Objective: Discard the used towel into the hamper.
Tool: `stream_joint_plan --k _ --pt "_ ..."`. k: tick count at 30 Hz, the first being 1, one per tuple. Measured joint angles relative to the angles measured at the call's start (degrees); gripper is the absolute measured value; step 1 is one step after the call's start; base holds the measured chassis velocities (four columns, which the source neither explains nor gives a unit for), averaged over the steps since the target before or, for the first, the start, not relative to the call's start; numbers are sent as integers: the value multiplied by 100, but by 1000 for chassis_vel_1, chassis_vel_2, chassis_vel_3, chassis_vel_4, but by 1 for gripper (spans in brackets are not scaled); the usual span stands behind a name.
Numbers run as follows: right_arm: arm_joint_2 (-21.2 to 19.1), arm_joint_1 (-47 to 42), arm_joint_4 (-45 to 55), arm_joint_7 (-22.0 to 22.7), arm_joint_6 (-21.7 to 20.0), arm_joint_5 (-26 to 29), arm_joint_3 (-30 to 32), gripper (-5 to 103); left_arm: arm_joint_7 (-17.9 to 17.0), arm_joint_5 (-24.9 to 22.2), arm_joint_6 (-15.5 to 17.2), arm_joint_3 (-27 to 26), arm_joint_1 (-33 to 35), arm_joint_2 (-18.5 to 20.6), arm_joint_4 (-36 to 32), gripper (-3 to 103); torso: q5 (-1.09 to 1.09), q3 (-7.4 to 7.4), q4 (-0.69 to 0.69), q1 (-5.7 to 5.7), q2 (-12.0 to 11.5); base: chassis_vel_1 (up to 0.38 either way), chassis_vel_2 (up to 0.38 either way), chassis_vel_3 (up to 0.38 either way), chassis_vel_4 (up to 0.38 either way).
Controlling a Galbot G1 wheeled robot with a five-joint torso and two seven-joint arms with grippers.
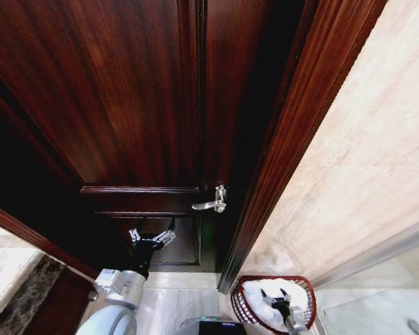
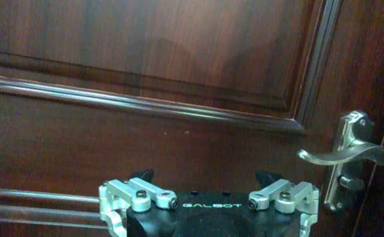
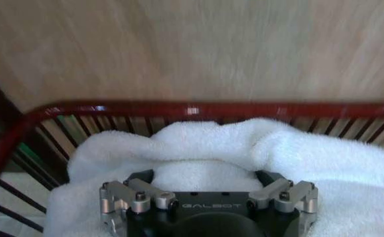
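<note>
The door [image 1: 126, 98] fills the view ahead; the hamper [image 1: 246, 307] stands right of it, the towel [image 1: 265, 307] already inside. Best to lift straight up, clear of the rim. The right gripper [image 1: 283, 300] hangs spread over the towel, seemingly released; the left gripper [image 1: 152, 235], open, idles near the handle [image 1: 213, 204].

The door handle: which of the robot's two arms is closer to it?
Left. The left gripper hangs open in front of the door, just beside the door handle. The right gripper is down over the towel in the hamper.
</note>
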Motion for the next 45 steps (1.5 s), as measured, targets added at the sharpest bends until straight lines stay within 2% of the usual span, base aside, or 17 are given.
stream_joint_plan --k 5,14,27,36,42,45 --pt "-63 104 -160 -140 -349 417 -82 100 0 0 0 0 0 2 0 100 1 0 -3 0 0 0 0 0 0" --pt "-108 52 -68 -198 -458 615 -130 100 0 0 0 0 0 1 0 100 1 0 -2 0 0 0 0 0 0" --pt "43 245 -443 -102 -530 380 -42 100 0 0 0 0 0 1 0 100 1 0 -2 0 0 0 0 0 0" --pt "-49 362 -733 -20 -528 505 -66 100 0 0 0 0 0 1 0 100 3 0 -2 0 0 0 0 0 0" --pt "-121 20 -8 -207 -410 654 -114 100 0 0 0 0 0 1 0 100 3 1 -4 0 0 0 0 0 0" --pt "-140 -634 1311 -265 -465 901 -129 100 0 0 0 0 0 1 0 100 2 1 -4 0 0 0 0 0 0"
